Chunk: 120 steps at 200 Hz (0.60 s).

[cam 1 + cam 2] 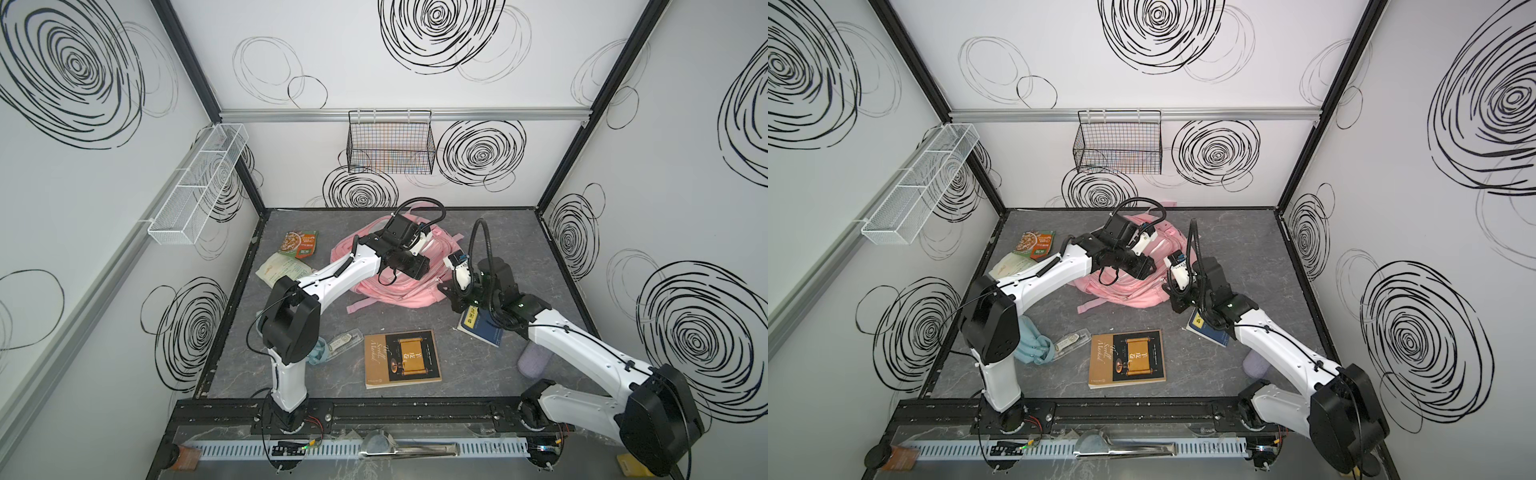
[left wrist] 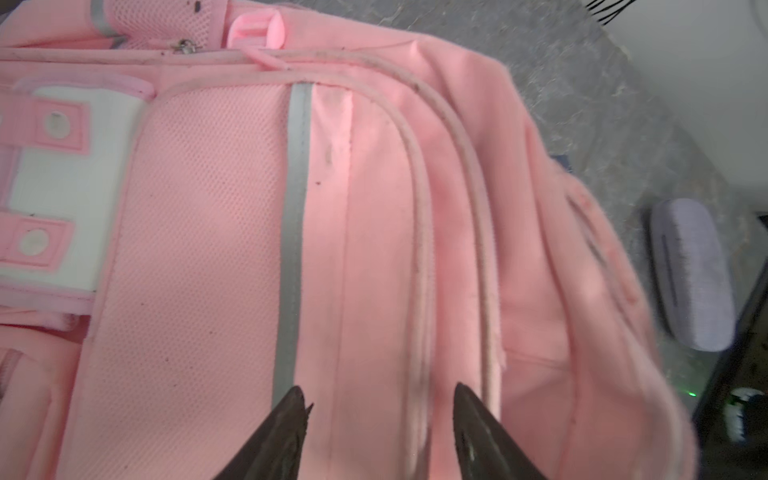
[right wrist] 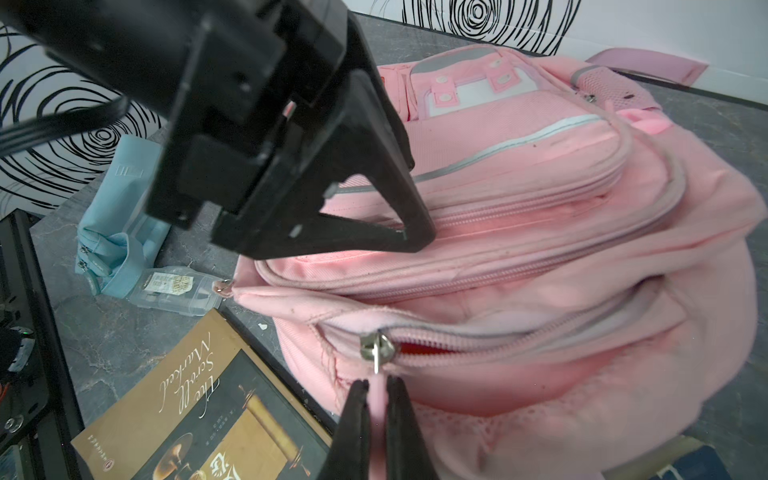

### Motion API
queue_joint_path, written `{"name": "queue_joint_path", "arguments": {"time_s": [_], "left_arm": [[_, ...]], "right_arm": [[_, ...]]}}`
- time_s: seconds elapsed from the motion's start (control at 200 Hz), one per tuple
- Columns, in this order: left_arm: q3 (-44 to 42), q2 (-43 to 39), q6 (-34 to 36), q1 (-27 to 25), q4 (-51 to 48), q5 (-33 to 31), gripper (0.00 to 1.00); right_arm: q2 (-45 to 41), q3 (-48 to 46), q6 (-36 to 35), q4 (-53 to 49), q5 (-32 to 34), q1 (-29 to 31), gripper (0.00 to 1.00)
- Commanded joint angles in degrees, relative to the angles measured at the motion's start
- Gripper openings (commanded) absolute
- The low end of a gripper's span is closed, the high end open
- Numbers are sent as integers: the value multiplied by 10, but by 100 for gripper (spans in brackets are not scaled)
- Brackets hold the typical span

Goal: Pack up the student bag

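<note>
**A:** Top views. What encloses the work surface?

**B:** White walls with black scribbled spirals stand around a grey marbled table [image 1: 478, 365]. The pink student bag [image 1: 411, 297] lies front-up at the middle rear of the table in both top views. The left arm [image 1: 332, 274] reaches over the bag. The right arm [image 1: 582, 345] ends at the bag's near right edge. A brown book [image 1: 402, 359] lies in front of the bag, apart from it.

**A:** Left wrist view?

**B:** The left gripper [image 2: 380, 409] is released. Its two dark fingertips stand well apart above the bag's front panel, one over the end of the grey stripe [image 2: 293, 232], with nothing between them. A lilac case [image 2: 690, 278] lies on the table past the bag.

**A:** Right wrist view?

**B:** The right gripper [image 3: 378, 399] is clenched. Its fingertips nearly meet just below the zipper pull [image 3: 376, 351] of a zip that gapes slightly. They pinch its pink pull tab. A light blue pouch [image 3: 120, 216] and a clear box [image 3: 174, 291] lie on the table near the brown book.
</note>
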Motion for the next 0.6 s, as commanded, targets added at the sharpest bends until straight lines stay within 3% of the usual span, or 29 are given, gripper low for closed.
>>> {"name": "queue_joint_path", "arguments": {"time_s": [0.0,0.045,0.175,0.26,0.425,0.595], "left_arm": [[24,20,22,-5,-10,-53,56],[28,26,22,-3,-9,-55,50],[34,39,6,8,-6,-64,16],[31,35,-19,24,14,-45,0],[19,9,-99,63,92,5,0],[43,-1,-175,71,152,18,0]], "right_arm": [[-16,28,-9,28,-13,-1,0],[-17,28,-9,28,-11,-1,0],[-18,31,-12,23,-4,-2,0],[-19,34,-13,19,-1,-4,0],[-17,30,-5,25,-20,5,0],[3,10,29,64,-5,61,0]]}}
